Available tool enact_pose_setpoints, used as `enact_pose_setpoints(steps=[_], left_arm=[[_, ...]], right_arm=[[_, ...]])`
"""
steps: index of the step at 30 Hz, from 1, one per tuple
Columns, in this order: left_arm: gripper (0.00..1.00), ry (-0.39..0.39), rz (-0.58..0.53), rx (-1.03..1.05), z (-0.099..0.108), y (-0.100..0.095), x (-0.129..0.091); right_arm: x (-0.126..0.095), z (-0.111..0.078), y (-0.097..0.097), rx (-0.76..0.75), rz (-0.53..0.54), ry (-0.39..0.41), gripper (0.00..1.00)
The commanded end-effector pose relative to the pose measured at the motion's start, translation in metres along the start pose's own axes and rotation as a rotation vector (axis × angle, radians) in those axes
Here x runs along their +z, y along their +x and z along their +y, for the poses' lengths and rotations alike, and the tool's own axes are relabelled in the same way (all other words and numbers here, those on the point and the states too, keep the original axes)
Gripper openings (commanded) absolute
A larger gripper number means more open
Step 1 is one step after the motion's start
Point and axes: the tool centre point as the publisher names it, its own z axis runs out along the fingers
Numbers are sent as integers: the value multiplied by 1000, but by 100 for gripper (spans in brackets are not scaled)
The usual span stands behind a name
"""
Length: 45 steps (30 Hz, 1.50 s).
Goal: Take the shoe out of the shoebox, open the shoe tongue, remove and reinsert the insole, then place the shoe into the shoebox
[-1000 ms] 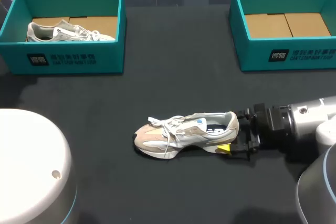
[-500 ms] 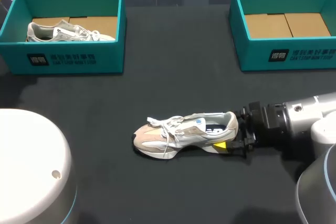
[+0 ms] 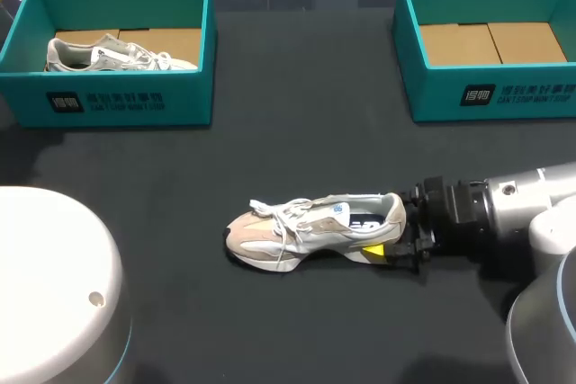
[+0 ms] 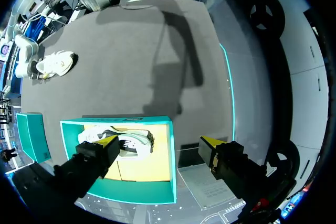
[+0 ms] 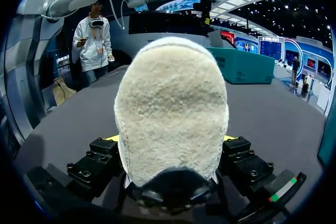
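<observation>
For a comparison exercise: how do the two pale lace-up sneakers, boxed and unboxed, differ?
The boxed sneaker lies in the left teal cardboard shoebox, toe rightward, untouched; the unboxed sneaker lies on the black table, toe leftward, heel held by the right gripper. Both are pale and laced.

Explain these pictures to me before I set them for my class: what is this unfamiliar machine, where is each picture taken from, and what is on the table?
It is a robot with two arms at a dark table. The head view looks down from above and behind it; each round picture comes from a camera on one arm's wrist. A pale shoe lies on the table, and the right arm has its jaws shut on the heel, which fills the right wrist view. Two teal boxes stand at the far side: the left shoebox holds a second shoe, the right shoebox shows only its cardboard floor. The left arm hangs above the left shoebox, jaws open.
</observation>
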Motion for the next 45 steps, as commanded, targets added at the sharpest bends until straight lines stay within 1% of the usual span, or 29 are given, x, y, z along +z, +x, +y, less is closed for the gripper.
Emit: enact_pose_setpoints(steps=[1,18,19,22,24,25,27,28,29,30,32,34,35,40,45], left_arm=[[100,0,2,1,0,0,0],[100,0,2,1,0,0,0],[100,-16,-22,-70,-6,-1,-1],[100,36,-74,-314,-18,-6,-4],[100,30,-51,-479,-25,-11,-1],[100,45,-38,-549,-29,-14,0],[100,19,-10,-655,-35,-20,3],[100,29,14,-718,-38,-25,5],[100,39,30,-739,-42,-30,7],[100,14,37,-777,-47,-35,8],[100,56,48,-826,-53,-43,12],[100,52,48,-883,-60,-52,15],[100,63,52,-912,-63,-56,16],[100,85,24,-1027,-79,-75,20],[100,82,-11,-1163,-96,-99,23]], right_arm=[[4,2,3,0,-7,4,0],[4,2,3,0,-7,4,0],[4,2,3,0,-7,4,0],[4,2,3,0,-7,4,0],[4,2,3,0,-7,4,0],[4,2,3,0,-7,4,0],[4,2,3,0,-7,4,0],[4,2,3,0,-7,4,0],[4,2,3,0,-7,4,0],[4,2,3,0,-7,4,0],[4,2,3,0,-7,4,0],[4,2,3,0,-7,4,0],[4,2,3,0,-7,4,0],[4,2,3,0,-7,4,0],[4,2,3,0,-7,4,0]])
